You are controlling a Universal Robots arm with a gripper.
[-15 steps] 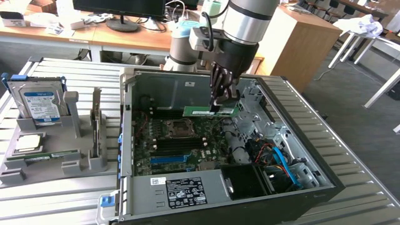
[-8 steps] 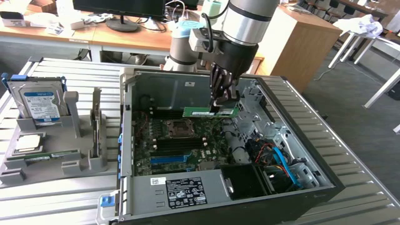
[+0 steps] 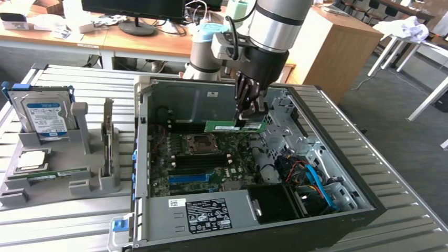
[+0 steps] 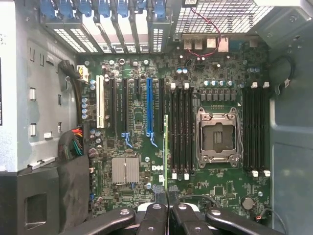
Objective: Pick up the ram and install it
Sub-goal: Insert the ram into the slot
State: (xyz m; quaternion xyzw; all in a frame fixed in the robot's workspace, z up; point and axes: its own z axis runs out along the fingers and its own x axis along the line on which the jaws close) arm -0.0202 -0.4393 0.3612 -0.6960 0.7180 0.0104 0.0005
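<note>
We see the gripper (image 3: 251, 111) clenched on the ram (image 3: 234, 126), pinching its upper edge. It holds the green stick level above the open computer case (image 3: 353, 207), over the far part of the motherboard (image 3: 203, 160) and clear of it. In the wrist view the ram (image 4: 166, 147) shows edge-on as a thin green line running out from between the gripper (image 4: 166, 215) fingertips. It lies beside and roughly parallel to the dark memory slots (image 4: 180, 129) next to the empty processor socket (image 4: 218, 134).

We judge this to be the alignment stage of the install. To do it well, the stick should stay parallel to the chosen slot and be centred along its length, with its notch facing the right way. The white end latches should be open, and pressure should go straight down and evenly, never at a tilt.

As for writing, the ram carries a white sticker, and a black label (image 3: 208, 214) sits on the near cover of the case. On the desk (image 3: 392, 157), at the exterior view's left, the hard drive (image 3: 45, 116) wears a blue-white label. We cannot read the print on any of them.
</note>
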